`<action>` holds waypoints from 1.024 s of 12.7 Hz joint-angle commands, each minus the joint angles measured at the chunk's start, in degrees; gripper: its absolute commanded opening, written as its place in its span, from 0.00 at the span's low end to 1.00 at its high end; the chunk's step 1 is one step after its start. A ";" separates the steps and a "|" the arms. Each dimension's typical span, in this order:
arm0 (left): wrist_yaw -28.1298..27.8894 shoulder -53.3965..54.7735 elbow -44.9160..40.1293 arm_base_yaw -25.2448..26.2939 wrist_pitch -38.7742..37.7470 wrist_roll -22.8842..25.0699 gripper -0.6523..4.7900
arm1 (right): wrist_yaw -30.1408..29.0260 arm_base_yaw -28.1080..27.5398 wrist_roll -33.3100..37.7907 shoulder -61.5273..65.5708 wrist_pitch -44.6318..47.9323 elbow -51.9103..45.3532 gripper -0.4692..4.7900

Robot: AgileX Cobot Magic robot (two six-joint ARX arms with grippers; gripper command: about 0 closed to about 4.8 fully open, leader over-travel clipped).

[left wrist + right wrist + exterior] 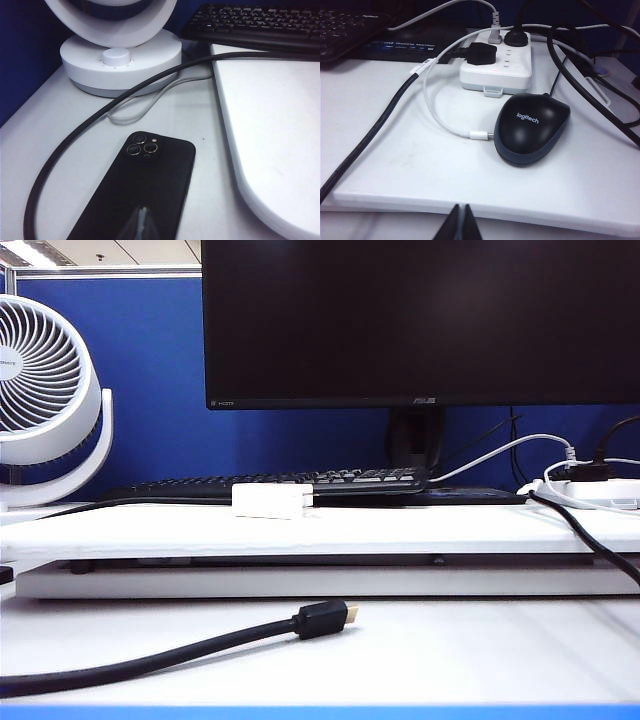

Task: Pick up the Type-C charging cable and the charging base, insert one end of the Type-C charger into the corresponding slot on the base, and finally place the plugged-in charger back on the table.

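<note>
1. Type-C charging cable (437, 107) loose on shelf (395, 165), plug beside mouse (532, 127); charging base (270, 500) before keyboard (300, 483).
2. Left claw (144, 225), right claw (460, 222) pinched closed, empty.
3. Nothing picked yet; next, open and reach.

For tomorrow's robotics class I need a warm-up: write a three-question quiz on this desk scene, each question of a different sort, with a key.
1. True or false: the charging base lies on the raised shelf board, in front of the keyboard.
2. Multiple choice: the free plug of the Type-C charging cable lies right beside which thing? A. the phone B. the Logitech mouse C. the fan
3. Fill in: both the left pincer and the right pincer are ____.

Key: 1 true; 2 B; 3 shut
</note>
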 commanded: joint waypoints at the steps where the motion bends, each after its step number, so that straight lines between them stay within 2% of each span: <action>1: -0.37 0.07 1.01 0.09 -0.61 -5.40 0.11 | 0.59 -0.04 1.42 -0.07 1.97 2.99 0.08; 2: -0.37 0.09 3.87 0.09 1.99 -5.38 0.11 | 0.96 -0.04 1.42 -0.04 2.03 7.37 0.08; 5: -0.46 0.63 10.67 0.09 3.30 -5.55 0.11 | 5.18 -0.04 1.36 0.02 2.56 15.74 0.08; 8: -0.46 3.39 14.38 0.09 4.61 -5.55 0.11 | 5.22 -0.04 1.31 1.44 2.86 19.10 0.08; 13: -0.39 17.35 27.17 0.09 7.48 -5.57 0.11 | 4.31 -0.04 1.05 14.08 7.78 29.51 0.08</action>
